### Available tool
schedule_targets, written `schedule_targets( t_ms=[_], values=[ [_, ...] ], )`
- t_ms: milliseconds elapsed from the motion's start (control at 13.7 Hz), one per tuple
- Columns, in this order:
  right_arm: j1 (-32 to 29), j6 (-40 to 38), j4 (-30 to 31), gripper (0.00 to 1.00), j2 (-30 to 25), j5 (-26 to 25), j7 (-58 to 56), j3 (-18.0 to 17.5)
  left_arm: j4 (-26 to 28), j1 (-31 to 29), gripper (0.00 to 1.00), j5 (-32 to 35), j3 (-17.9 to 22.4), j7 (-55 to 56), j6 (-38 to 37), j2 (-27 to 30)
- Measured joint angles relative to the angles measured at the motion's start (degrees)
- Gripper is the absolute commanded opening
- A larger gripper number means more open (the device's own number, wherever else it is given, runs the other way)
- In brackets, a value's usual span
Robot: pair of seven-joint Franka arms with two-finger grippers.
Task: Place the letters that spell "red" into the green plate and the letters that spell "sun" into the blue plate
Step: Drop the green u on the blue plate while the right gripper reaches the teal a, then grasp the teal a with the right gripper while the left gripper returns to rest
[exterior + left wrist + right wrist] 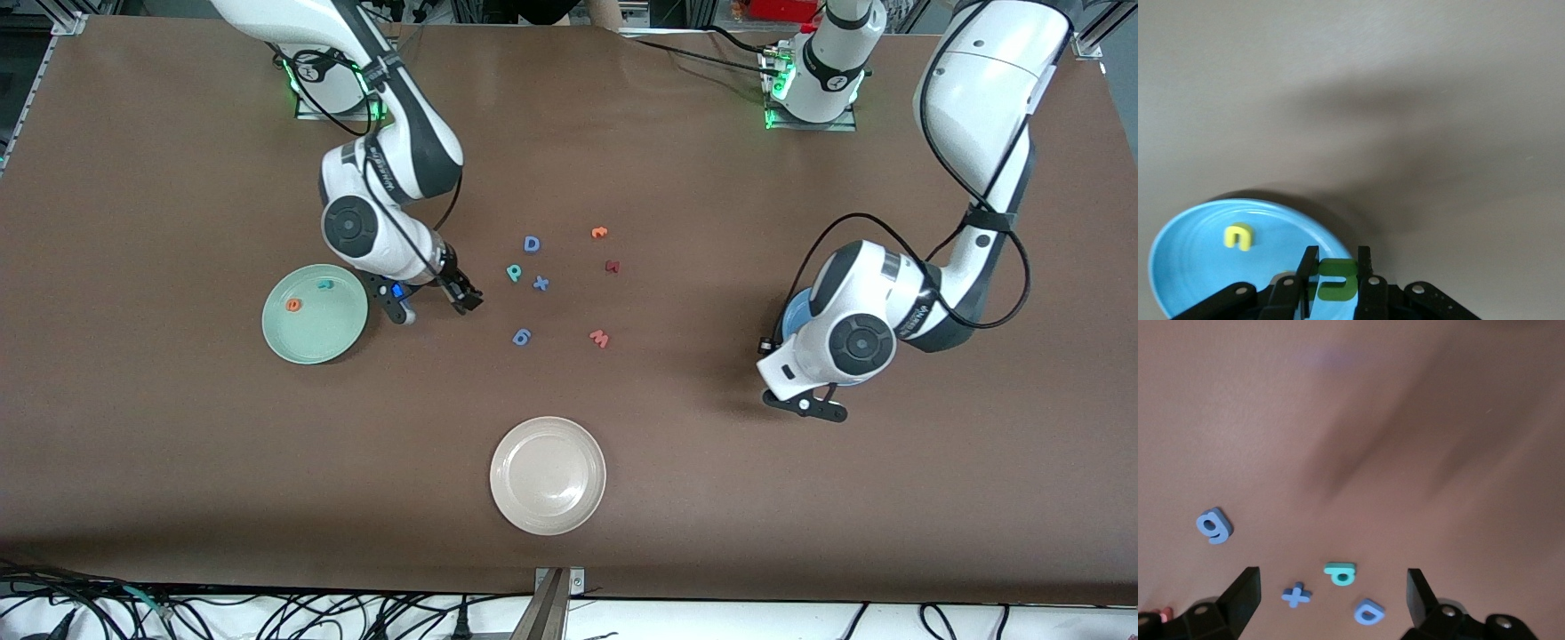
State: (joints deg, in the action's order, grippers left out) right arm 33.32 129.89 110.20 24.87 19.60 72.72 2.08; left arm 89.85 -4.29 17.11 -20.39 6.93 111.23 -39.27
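Teal "d" [514, 272] lies just past my right gripper [464, 298], jaws wide and empty, toward the table's middle; my left gripper [1333, 280] pinches the green "s" [1333, 278] over the blue plate [1191, 253].

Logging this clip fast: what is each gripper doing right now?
Left gripper: shut on the green letter, over the blue plate.
Right gripper: open, empty, just short of the teal letter.
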Motion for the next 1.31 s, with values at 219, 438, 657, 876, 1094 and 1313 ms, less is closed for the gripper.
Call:
schedule_targets(
  t_ms=[219,438,657,876,1094,1313],
  values=[
    [3.78,6.87,-0.04,0.66,3.30,3.71,1.67,-0.13,0.02,-3.70,0.29,0.00,0.13,-6.74,-0.06,-0.53],
    [5.52,9.72,-0.09,0.65,5.73,4.70,2.25,-0.12,0.11,-6.67,1.00,0.00,0.23,-11.52,-0.19,-0.86],
    [6.22,10.73,-0.08,0.61,7.04,4.72,2.70,-0.12,-0.04,-8.74,1.00,0.00,0.46,-13.56,-0.58,-0.95],
    [6.67,10.71,0.18,0.61,7.31,4.73,2.77,-0.12,-0.82,-10.47,1.00,0.00,2.48,-13.67,-1.47,0.15],
    [7.47,10.67,0.96,0.61,7.47,4.73,3.12,-0.13,-1.51,-12.90,1.00,-0.02,4.14,-13.66,-3.66,3.71],
    [8.47,10.67,2.23,0.61,7.58,4.73,3.77,-0.14,-1.77,-13.34,1.00,-0.07,3.98,-13.66,-7.77,8.46]
  ],
)
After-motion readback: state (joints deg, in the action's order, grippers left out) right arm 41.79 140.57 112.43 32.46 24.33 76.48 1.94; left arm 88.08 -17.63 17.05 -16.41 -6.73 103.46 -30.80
